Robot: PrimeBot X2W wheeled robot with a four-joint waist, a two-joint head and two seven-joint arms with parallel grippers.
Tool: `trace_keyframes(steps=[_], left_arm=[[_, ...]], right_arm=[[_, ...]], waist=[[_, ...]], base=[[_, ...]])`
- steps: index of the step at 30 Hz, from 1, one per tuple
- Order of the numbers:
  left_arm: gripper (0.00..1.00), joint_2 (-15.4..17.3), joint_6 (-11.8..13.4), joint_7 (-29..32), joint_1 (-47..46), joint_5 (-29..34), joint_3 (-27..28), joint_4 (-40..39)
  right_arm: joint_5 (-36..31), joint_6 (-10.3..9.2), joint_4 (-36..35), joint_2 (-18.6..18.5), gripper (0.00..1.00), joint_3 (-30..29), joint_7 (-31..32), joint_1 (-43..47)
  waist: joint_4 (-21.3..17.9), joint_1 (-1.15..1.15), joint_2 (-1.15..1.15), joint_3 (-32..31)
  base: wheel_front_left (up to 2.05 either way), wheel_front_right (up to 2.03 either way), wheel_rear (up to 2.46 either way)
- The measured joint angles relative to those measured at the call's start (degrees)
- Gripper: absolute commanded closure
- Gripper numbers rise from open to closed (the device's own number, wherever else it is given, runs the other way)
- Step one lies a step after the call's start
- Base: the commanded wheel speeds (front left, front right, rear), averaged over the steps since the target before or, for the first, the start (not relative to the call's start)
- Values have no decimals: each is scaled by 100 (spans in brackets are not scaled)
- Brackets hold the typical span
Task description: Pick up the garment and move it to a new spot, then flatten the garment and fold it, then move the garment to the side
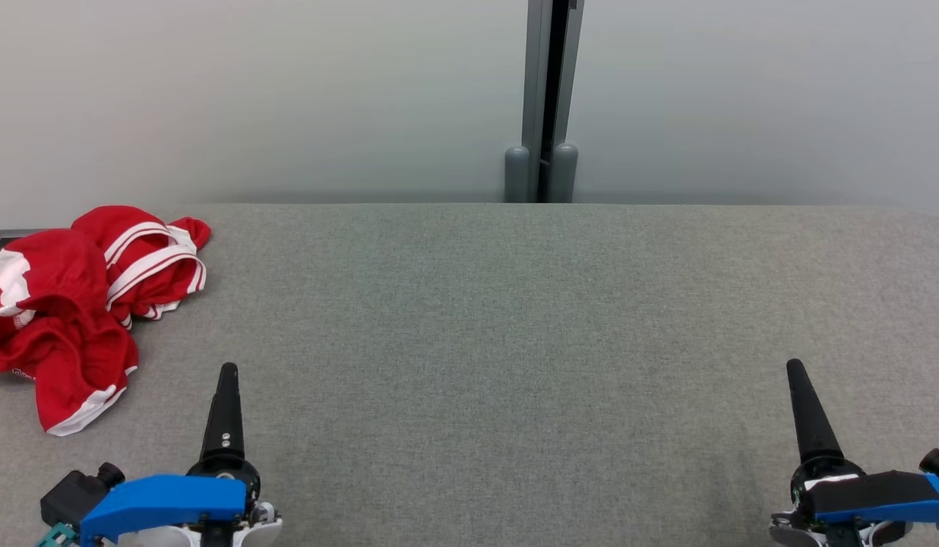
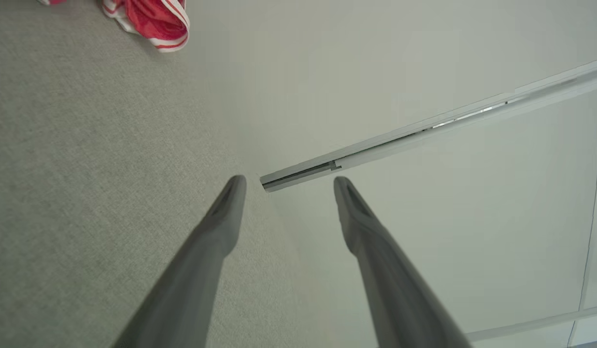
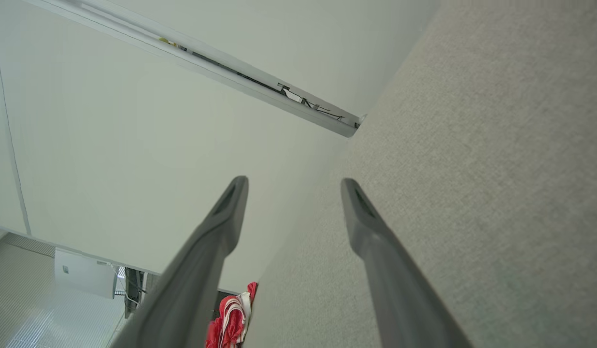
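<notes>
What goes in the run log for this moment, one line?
garment: crumpled heap, far left of table | left gripper: open, empty, clear of garment | right gripper: open, empty, at right | fold: not done

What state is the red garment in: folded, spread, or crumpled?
Crumpled: the garment lies in a loose heap at the left edge of the grey table, white stripes twisted.
</notes>
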Motion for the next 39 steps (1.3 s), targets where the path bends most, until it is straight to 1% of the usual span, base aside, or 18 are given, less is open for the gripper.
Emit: trace_keyframes(steps=[5,9,13,18,23,31,39], left_arm=[[0,1,69,-98,5,732,-114,-88],[0,3,76,-186,30,1324,-171,-114],[0,4,122,-261,104,1788,-249,-131],[0,8,127,-352,137,2401,-304,-142],[0,12,171,-437,174,2853,-352,-136],[0,18,171,-581,245,3570,-465,7],[0,22,174,-686,246,3971,-503,182]], right_arm=[[-742,1,-169,-2,0,116,-103,62],[-1361,1,-187,-3,0,221,-183,133],[-1925,1,-192,-3,0,319,-256,163],[-2440,1,-185,-7,0,367,-350,209],[-3058,1,-154,-10,0,422,-434,213],[-3673,1,-88,-13,0,471,-577,226],[-4223,2,-41,-16,0,498,-679,240]], waist=[[0,0,0,-4],[4,0,0,-7],[6,0,0,-9],[7,0,0,-13],[7,0,0,-19],[3,0,0,-27],[6,0,0,-35]], base=[[0,0,0],[0,0,0],[0,0,0],[0,0,0],[0,0,0],[0,0,0],[0,0,0]])
